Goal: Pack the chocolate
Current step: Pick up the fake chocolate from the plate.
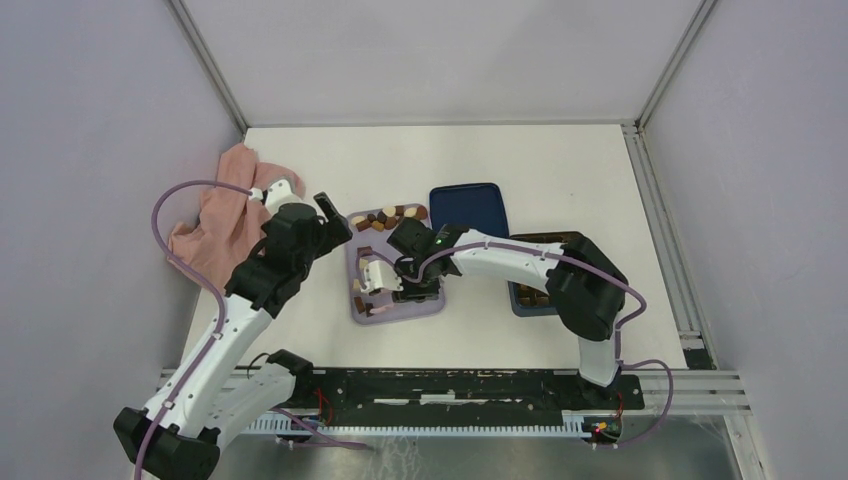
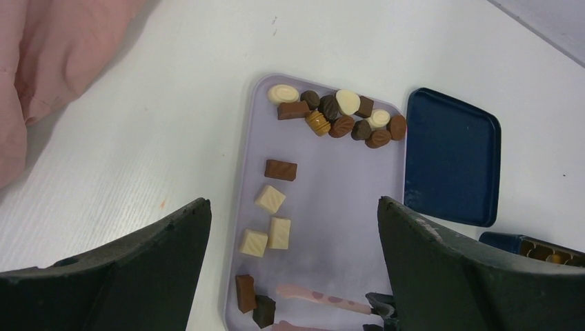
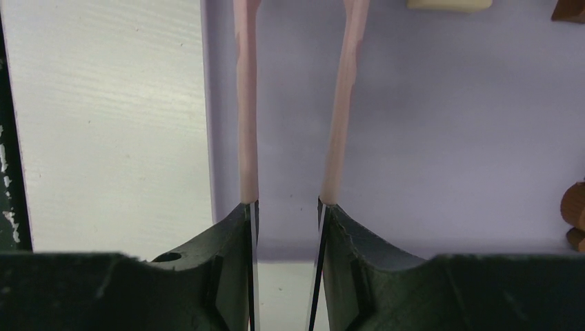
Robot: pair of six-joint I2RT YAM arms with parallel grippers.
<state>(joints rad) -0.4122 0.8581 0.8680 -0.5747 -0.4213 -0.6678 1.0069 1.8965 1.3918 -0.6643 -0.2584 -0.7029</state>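
Now the right gripper (image 3: 286, 207), arm stretched leftward, pinches pink tongs (image 3: 246, 103) over lilac tray (image 3: 448, 138)

The white table (image 1: 560, 170) carries a pink cloth (image 1: 215, 215), a lilac tray (image 2: 331, 193), a dark blue lid (image 1: 468, 208) and a box (image 1: 530, 303).

Tongs (image 3: 246, 103) tips, choc (image 3: 448, 4) cropped at edges; box (image 1: 528, 300) mostly behind R arm (image 1: 505, 255).

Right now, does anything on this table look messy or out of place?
A crumpled pink cloth lies bunched at the table's left edge, seemingly unrelated to packing. On the lilac tray the chocolates lie loose: a heap at the far end, others scattered. The dark blue lid lies beside the tray.
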